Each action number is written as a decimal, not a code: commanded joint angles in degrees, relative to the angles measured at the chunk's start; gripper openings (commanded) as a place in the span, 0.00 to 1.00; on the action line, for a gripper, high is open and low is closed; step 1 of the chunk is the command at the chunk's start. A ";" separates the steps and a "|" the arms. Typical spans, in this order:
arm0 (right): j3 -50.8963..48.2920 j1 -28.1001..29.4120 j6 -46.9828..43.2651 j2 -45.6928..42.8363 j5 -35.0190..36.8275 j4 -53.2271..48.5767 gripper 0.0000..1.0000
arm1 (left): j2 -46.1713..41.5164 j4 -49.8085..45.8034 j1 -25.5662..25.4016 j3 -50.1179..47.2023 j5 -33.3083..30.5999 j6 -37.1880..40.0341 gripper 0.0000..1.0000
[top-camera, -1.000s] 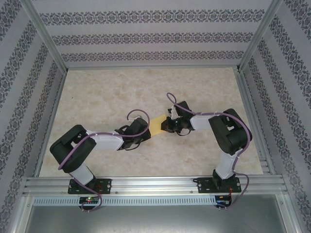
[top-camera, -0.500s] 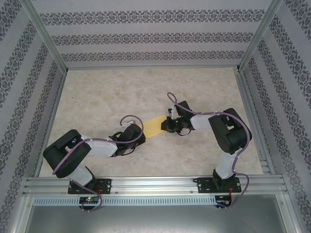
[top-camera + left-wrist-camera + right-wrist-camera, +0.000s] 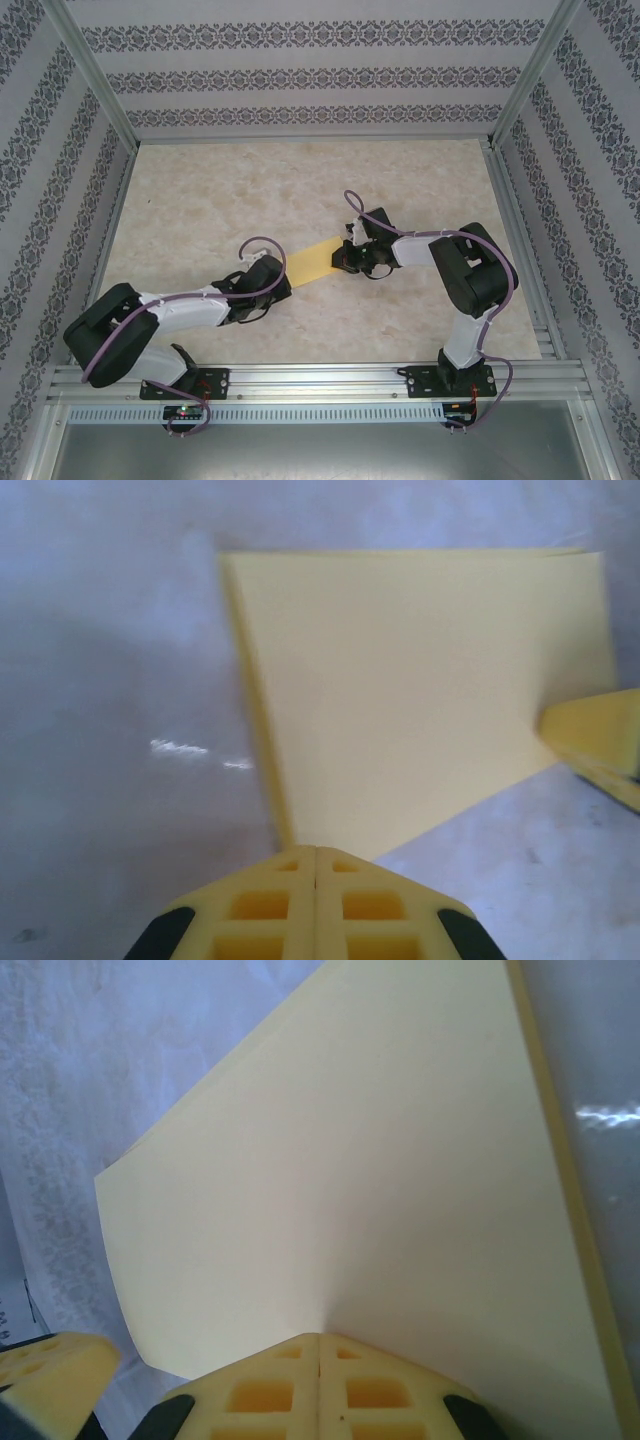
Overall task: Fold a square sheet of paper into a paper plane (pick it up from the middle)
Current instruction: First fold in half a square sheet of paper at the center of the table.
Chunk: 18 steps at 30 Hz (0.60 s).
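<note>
The top camera is looking down from above and behind the 2 arm bases [image 3: 185, 382], taking in the whole tabletop [image 3: 200, 190] around the sheet of paper [image 3: 312, 261]. The left wrist camera is peering over the left gripper [image 3: 316, 855], very close to the sheet. The right wrist camera is facing the sheet's opposite end over the right gripper [image 3: 320, 1340], equally close. All 3 views are sharing the sheet.

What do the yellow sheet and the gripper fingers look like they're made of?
Yellow sheet: thin matte paper, probably; stacked edges show along its fold. Fingers: matte yellow, likely rubber or printed plastic, with moulded square pockets; can't tell which.
</note>
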 commanded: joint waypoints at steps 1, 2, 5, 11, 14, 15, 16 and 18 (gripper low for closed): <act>-1.53 0.02 -0.93 4.04 8.18 -5.04 0.06 | -1.74 -2.83 -0.01 4.36 0.53 4.52 0.00; -1.48 0.06 -0.84 4.12 8.10 -4.88 0.06 | -1.22 -2.33 0.07 4.86 0.91 4.74 0.00; -1.35 0.32 -0.65 4.44 8.00 -4.60 0.06 | 2.29 0.59 0.42 5.96 3.87 4.62 0.00; -1.26 0.51 -0.45 4.66 7.75 -4.48 0.06 | 10.01 4.91 0.74 7.69 8.09 2.55 0.00; -1.33 0.50 -0.56 4.75 7.66 -4.56 0.06 | 11.65 4.54 0.97 7.87 8.11 1.71 0.00; -1.33 0.51 -0.65 4.83 7.65 -4.72 0.06 | 11.88 4.43 1.02 7.66 7.97 1.40 0.00; -1.31 0.50 -0.65 4.83 7.65 -4.71 0.06 | 12.15 4.13 1.04 7.31 7.67 1.08 0.00; -1.31 0.50 -0.70 4.97 7.65 -4.78 0.06 | 12.53 3.67 1.13 6.42 7.26 0.26 0.00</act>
